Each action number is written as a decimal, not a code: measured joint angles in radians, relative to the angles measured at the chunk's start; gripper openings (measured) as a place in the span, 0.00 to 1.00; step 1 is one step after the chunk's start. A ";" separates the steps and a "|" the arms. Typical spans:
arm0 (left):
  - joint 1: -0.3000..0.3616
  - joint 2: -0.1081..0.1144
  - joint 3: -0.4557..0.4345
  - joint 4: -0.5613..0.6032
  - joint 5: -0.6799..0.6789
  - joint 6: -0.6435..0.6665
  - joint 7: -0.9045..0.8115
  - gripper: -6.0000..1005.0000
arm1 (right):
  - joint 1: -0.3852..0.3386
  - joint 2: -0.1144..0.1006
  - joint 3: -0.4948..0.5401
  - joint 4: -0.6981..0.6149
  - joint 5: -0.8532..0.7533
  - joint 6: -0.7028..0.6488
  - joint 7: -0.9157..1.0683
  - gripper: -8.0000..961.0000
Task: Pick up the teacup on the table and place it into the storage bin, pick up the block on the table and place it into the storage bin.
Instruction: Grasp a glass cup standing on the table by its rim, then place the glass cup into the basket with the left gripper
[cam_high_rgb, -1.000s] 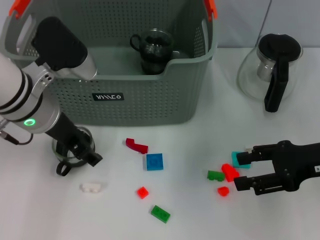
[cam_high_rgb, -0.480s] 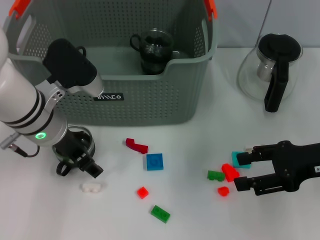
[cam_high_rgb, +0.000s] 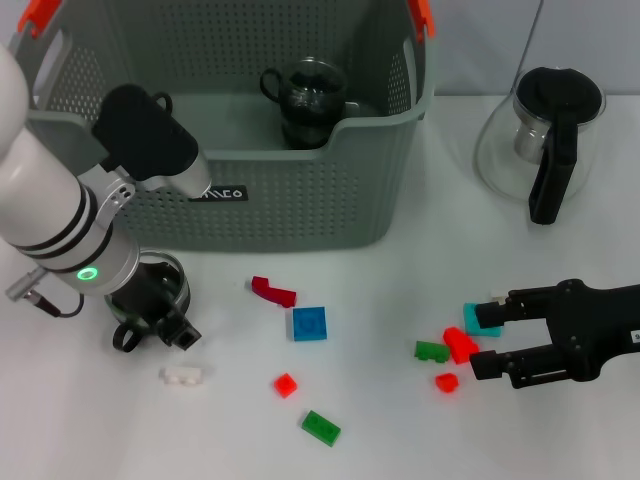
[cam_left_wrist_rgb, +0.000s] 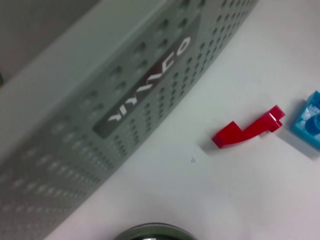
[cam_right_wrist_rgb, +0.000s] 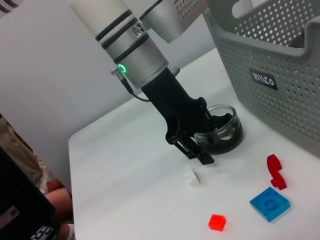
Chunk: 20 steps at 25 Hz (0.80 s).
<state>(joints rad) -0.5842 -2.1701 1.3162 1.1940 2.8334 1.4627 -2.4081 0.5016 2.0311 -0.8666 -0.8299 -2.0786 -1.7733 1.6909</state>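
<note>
The storage bin (cam_high_rgb: 300, 190) fills the far-left part of the white surface (cam_high_rgb: 400, 440), and one dark glass cup (cam_high_rgb: 305, 100) already sits inside it near the front wall. At the far-right corner stands a glass jug (cam_high_rgb: 545, 140) with a black lid and handle, apart from the work.

Just in front of the bin, toward the left edge, the left claw (cam_high_rgb: 160, 320) is down at the teacup (cam_high_rgb: 150, 285), a small clear glass cup with dark contents or tint, standing upright on the surface. The right wrist view shows the black fingers (cam_right_wrist_rgb: 192, 145) reaching over the near rim of the cup, but whether they have closed on it I cannot tell. That cup looks light, rigid, slick and breakable, so I would judge a pinch across the rim wall, one finger in and one out, the surest hold, and gentle.

Near the right edge, the right claw (cam_high_rgb: 490, 340) hovers above the surface with its fingers spread, framing a cluster of bricks: a red block (cam_high_rgb: 460, 343), a teal one (cam_high_rgb: 478, 318), a green one (cam_high_rgb: 431, 351). These are hard, light plastic, easily pinched across flat sides.

Scattered mid-surface are a blue square brick (cam_high_rgb: 309, 324), a curved red piece (cam_high_rgb: 272, 291), a white brick (cam_high_rgb: 183, 376), a small red brick (cam_high_rgb: 285, 384) and a green brick (cam_high_rgb: 321, 427).
</note>
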 joint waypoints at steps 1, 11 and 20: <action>-0.001 0.000 -0.002 0.000 -0.002 -0.002 0.000 0.63 | 0.000 0.000 0.000 0.000 0.000 0.000 0.000 0.84; -0.001 0.002 -0.006 -0.002 0.005 -0.005 -0.010 0.23 | 0.000 -0.002 0.002 0.000 0.000 0.000 0.000 0.84; 0.004 0.002 -0.040 0.051 -0.035 0.061 0.008 0.04 | 0.000 -0.006 0.001 0.000 0.000 0.000 0.000 0.84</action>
<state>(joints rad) -0.5801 -2.1686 1.2762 1.2450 2.7989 1.5232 -2.4003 0.5011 2.0255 -0.8652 -0.8299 -2.0786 -1.7731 1.6913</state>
